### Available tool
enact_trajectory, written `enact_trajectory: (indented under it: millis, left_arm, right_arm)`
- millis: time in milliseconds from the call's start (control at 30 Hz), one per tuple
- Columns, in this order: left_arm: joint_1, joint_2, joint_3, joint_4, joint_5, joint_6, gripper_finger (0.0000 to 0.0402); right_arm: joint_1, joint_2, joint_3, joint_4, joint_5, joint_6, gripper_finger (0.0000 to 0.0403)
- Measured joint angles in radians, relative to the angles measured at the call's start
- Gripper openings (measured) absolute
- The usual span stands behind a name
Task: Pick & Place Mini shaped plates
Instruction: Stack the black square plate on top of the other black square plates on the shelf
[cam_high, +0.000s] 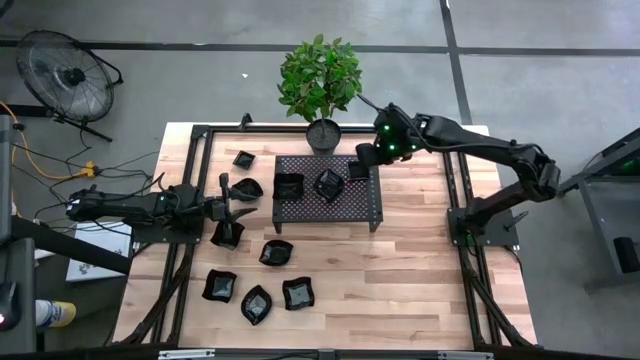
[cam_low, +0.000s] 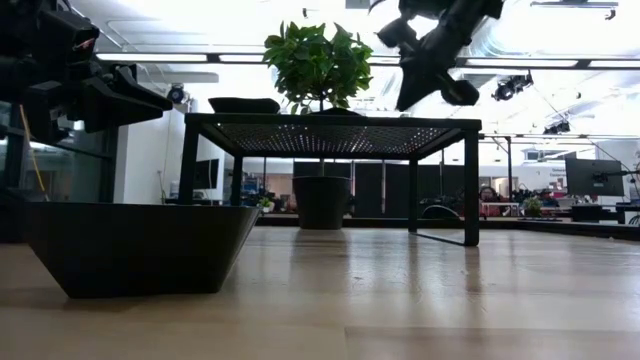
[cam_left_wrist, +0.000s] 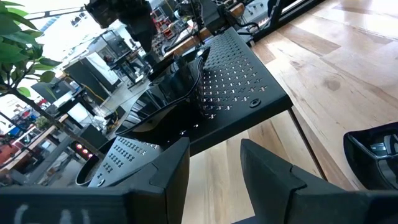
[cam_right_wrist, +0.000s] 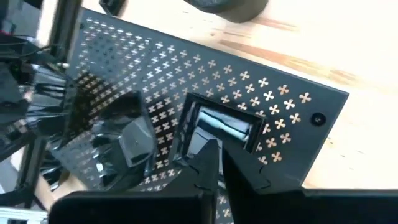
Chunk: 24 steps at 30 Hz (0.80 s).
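Note:
Glossy black mini shaped plates lie on the wooden table: several near the front left, such as one (cam_high: 276, 253) and another (cam_high: 220, 286). Two more (cam_high: 289, 187) (cam_high: 329, 184) rest on the black perforated rack (cam_high: 368, 205). My right gripper (cam_right_wrist: 221, 157) hovers over the rack's far right corner, shut above a small square plate (cam_right_wrist: 219, 126). My left gripper (cam_high: 228, 207) waits open and level at the table's left, between two plates (cam_high: 248, 188) (cam_high: 229, 232), touching nothing. My right gripper holds nothing between its two fingers. The fingers come slanting down from the table's right far side. The square plate's base rests on the rack.
A potted plant (cam_high: 323, 135) stands just behind the rack's far edge, close to my right arm. In the low view a large-looking plate (cam_low: 140, 245) sits close in front at the left. Bare wood lies right of the rack and along the near right.

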Motion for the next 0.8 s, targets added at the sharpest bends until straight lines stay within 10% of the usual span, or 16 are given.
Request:
enact_trajectory:
  millis: [600,800]
  left_arm:
    - [0.0,0.0,0.0,0.0,0.0,0.0,0.014]
    - [0.0,0.0,0.0,0.0,0.0,0.0,0.014]
  right_arm:
    - [0.31,-0.185,-0.006,-0.171,0.163,-0.03,0.0028]
    - [0.402,-0.329,-0.195,-0.077,0.173,0.007,0.0028]
